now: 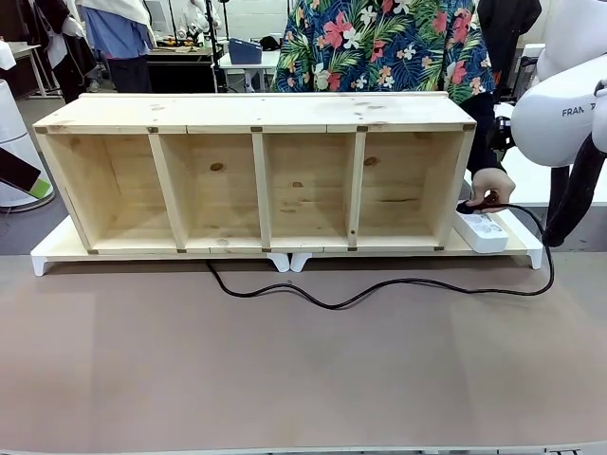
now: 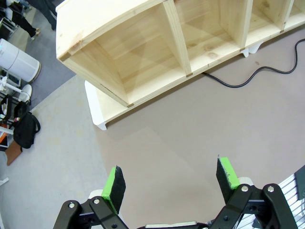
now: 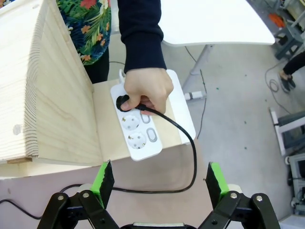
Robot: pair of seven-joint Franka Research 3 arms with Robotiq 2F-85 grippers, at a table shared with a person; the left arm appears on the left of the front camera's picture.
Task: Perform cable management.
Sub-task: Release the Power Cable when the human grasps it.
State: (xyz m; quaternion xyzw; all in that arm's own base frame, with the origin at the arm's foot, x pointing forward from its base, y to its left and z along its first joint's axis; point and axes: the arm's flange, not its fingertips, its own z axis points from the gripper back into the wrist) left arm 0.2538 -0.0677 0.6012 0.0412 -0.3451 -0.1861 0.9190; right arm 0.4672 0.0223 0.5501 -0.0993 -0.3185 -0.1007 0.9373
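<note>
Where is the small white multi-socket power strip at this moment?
In the front view, the small white multi-socket power strip lies at the right end of the wooden shelf unit, under the person's hand at the black plug.

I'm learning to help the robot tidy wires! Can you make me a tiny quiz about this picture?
1. True or false: the person's hand is on the plug at the white power strip.
2. How many compartments does the wooden shelf have? A) two B) four C) six
3. Fill in: the black cable lies on the ____ in front of the shelf.

Key:
1. True. It grips the plug at the strip's end socket.
2. B.
3. Table. The right hand and left hand are both open, holding nothing.
</note>
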